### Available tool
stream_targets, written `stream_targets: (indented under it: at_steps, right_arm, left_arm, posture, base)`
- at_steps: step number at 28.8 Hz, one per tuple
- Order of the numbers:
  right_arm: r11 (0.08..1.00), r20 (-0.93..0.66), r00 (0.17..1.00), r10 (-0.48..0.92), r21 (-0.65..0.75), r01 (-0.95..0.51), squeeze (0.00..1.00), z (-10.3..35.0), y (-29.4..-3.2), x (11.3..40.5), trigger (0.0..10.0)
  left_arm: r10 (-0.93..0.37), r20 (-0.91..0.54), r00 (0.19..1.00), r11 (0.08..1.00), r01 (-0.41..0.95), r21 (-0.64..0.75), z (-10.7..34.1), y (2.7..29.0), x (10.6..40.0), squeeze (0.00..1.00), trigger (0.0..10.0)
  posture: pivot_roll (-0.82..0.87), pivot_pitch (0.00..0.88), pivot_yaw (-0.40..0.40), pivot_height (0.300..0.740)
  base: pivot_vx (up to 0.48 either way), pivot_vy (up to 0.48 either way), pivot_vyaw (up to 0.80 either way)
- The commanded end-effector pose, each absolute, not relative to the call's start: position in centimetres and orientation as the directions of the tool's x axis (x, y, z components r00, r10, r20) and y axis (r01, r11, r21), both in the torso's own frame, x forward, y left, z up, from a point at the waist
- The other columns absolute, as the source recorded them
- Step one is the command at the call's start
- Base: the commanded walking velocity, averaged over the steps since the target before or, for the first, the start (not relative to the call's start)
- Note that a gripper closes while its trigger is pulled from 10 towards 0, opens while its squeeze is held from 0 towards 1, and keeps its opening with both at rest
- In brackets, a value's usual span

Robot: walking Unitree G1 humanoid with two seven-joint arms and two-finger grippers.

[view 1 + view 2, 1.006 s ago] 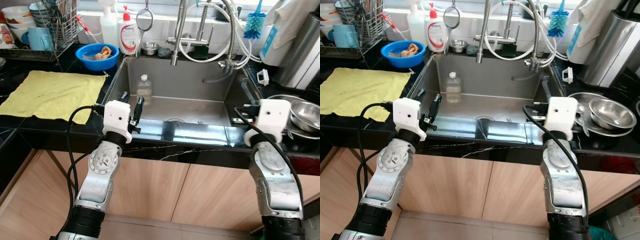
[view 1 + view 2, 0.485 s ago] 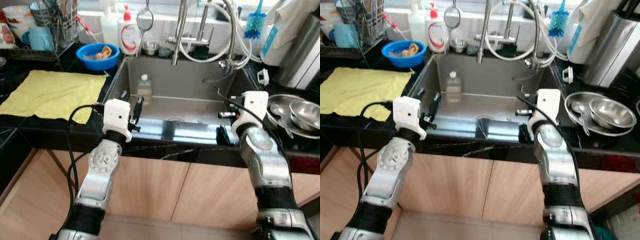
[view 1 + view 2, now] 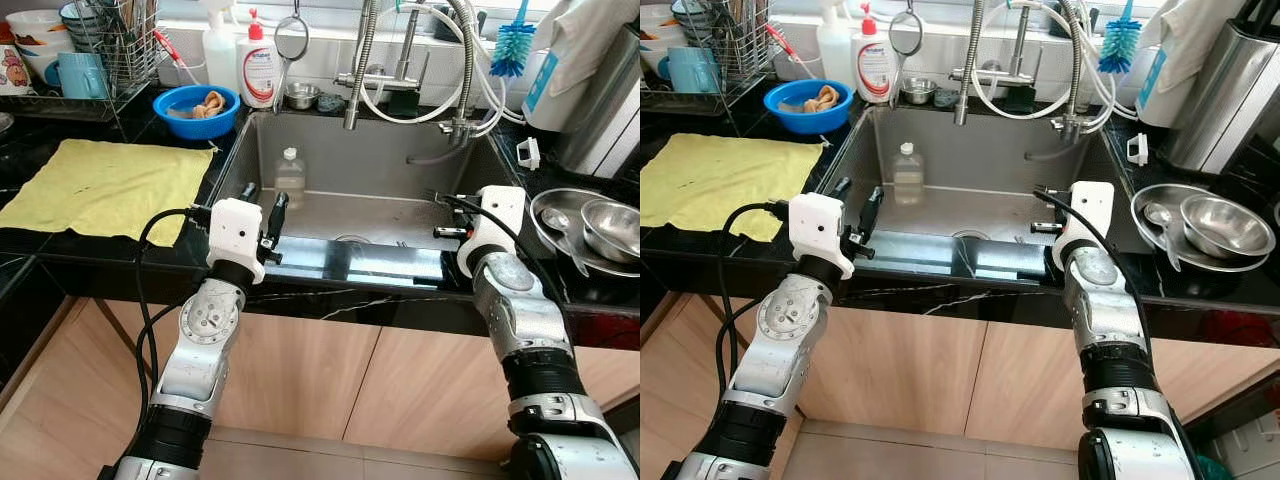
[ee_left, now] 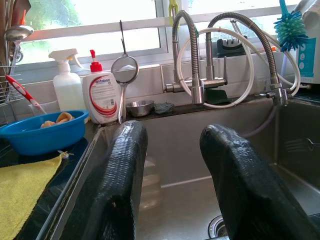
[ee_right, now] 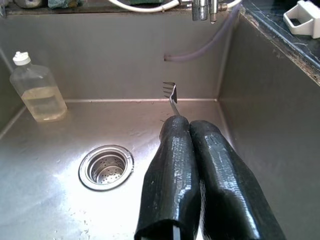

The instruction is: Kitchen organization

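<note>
Your right tool (image 5: 181, 122) pinches a thin metal fork (image 5: 170, 93) above the steel sink (image 3: 400, 165); your left tool (image 4: 172, 145), fingers spread, hovers at its near edge.

The left gripper (image 4: 170, 165) — fingers apart — points into the sink (image 4: 270, 145); a blue bowl (image 4: 42, 132) at 9 o'clock.

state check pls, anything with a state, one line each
left gripper: open, holding nothing, over the sink's left side
right gripper: shut on fork
fork: tines out past the fingertips, above the basin
bottle: upright in sink, capped, partly full
sink: no water standing
blue bowl: holds a crumpled tan cloth
</note>
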State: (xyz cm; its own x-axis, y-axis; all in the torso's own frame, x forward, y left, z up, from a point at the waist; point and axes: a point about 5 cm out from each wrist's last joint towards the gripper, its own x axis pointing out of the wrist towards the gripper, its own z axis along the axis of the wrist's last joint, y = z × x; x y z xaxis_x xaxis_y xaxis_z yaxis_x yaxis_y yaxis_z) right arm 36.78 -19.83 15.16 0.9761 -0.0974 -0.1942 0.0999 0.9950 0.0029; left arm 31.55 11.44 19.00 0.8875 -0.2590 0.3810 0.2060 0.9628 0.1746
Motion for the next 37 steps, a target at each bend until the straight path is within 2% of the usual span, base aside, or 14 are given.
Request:
stream_targets:
  at_steps: [1,2,3,4,14,15,16,17,21,24,25,31,32,37]
  right_arm:
    - [0.993,-0.177,0.978,-0.107,0.021,0.112,0.00,15.4,-20.0,36.9,10.0]
    - [0.994,-0.177,0.978,-0.106,0.022,0.111,0.94,15.3,-19.9,36.9,10.0]
    - [0.994,-0.178,0.978,-0.106,0.021,0.111,0.94,15.3,-19.9,37.0,10.0]
    - [0.993,-0.180,0.978,-0.110,0.014,0.114,1.00,15.2,-19.9,36.9,10.0]
    - [0.991,-0.165,0.978,-0.131,-0.013,0.131,1.00,14.8,-19.5,36.7,10.0]
    - [0.989,-0.141,0.979,-0.146,-0.026,0.144,0.72,15.1,-19.5,36.6,10.0]
    - [0.988,-0.124,0.980,-0.157,-0.035,0.153,0.72,15.2,-19.5,36.6,10.0]
    - [0.984,-0.051,0.985,-0.166,-0.073,0.162,0.00,16.2,-19.3,36.4,10.0]
    - [0.963,0.123,0.962,-0.243,-0.091,0.254,0.00,18.2,-19.1,34.7,10.0]
    - [0.949,0.171,0.943,-0.285,-0.088,0.302,0.00,18.8,-19.1,33.6,10.0]
    - [0.938,0.214,0.928,-0.305,-0.100,0.331,0.00,19.1,-19.1,32.2,10.0]
    - [0.891,0.161,0.884,-0.439,-0.049,0.452,0.00,17.0,-20.9,28.5,10.0]
    - [0.877,0.128,0.872,-0.473,-0.030,0.480,1.00,16.4,-21.5,27.9,10.0]
    - [0.806,0.118,0.803,-0.584,-0.037,0.591,1.00,16.3,-23.3,25.7,10.0]
  left_arm:
    - [-0.278,0.392,0.877,0.956,0.213,0.204,19.3,11.1,31.4,0.00,10.0]
    - [-0.279,0.391,0.877,0.956,0.213,0.204,19.3,11.1,31.3,0.00,10.0]
    - [-0.279,0.391,0.877,0.956,0.214,0.203,19.2,11.1,31.3,0.00,10.0]
    - [-0.279,0.389,0.878,0.955,0.214,0.203,19.2,11.2,31.3,0.00,10.0]
    - [-0.284,0.384,0.879,0.953,0.216,0.211,19.0,11.4,31.0,0.00,10.0]
    - [-0.283,0.383,0.879,0.953,0.215,0.212,19.0,11.4,31.0,0.00,10.0]
    - [-0.283,0.383,0.879,0.953,0.214,0.212,19.0,11.4,31.0,0.00,10.0]
    - [-0.283,0.384,0.879,0.953,0.214,0.213,19.1,11.5,31.0,0.00,10.0]
    - [-0.281,0.384,0.879,0.954,0.211,0.215,19.1,11.7,31.0,0.00,10.0]
    - [-0.282,0.383,0.879,0.953,0.211,0.217,19.2,11.7,31.0,0.00,10.0]
    - [-0.284,0.380,0.880,0.952,0.213,0.218,19.1,11.7,31.0,0.00,10.0]
    - [-0.291,0.374,0.881,0.950,0.222,0.218,19.0,11.6,31.0,0.00,10.0]
    - [-0.292,0.373,0.881,0.950,0.223,0.217,19.0,11.6,31.0,0.00,10.0]
    - [-0.297,0.368,0.881,0.950,0.232,0.211,18.9,11.4,31.0,0.00,10.0]
  posture:
    - [0.04,0.000,-0.048,0.740]
    - [0.04,0.000,-0.050,0.740]
    - [0.04,0.000,-0.050,0.740]
    - [0.04,0.000,-0.049,0.740]
    - [0.06,0.000,-0.049,0.740]
    - [0.06,0.000,-0.048,0.740]
    - [0.06,0.000,-0.049,0.740]
    - [0.06,0.000,-0.049,0.740]
    - [0.06,0.000,-0.048,0.740]
    - [0.06,0.000,-0.043,0.740]
    - [0.05,0.000,-0.040,0.740]
    - [0.03,0.000,-0.033,0.740]
    - [0.02,0.000,-0.032,0.740]
    - [0.01,0.000,-0.032,0.740]
  base:
    - [0.000,0.000,0.00]
    - [0.000,0.000,0.00]
    - [0.000,0.000,0.00]
    - [0.000,0.000,0.00]
    - [0.000,0.000,0.00]
    - [0.000,0.000,0.00]
    - [0.000,0.000,0.00]
    - [0.000,0.000,0.00]
    - [0.000,0.000,0.00]
    - [0.000,0.000,0.00]
    - [0.000,0.000,0.00]
    - [0.000,0.000,0.00]
    - [0.000,0.000,0.00]
    - [0.000,0.000,0.00]
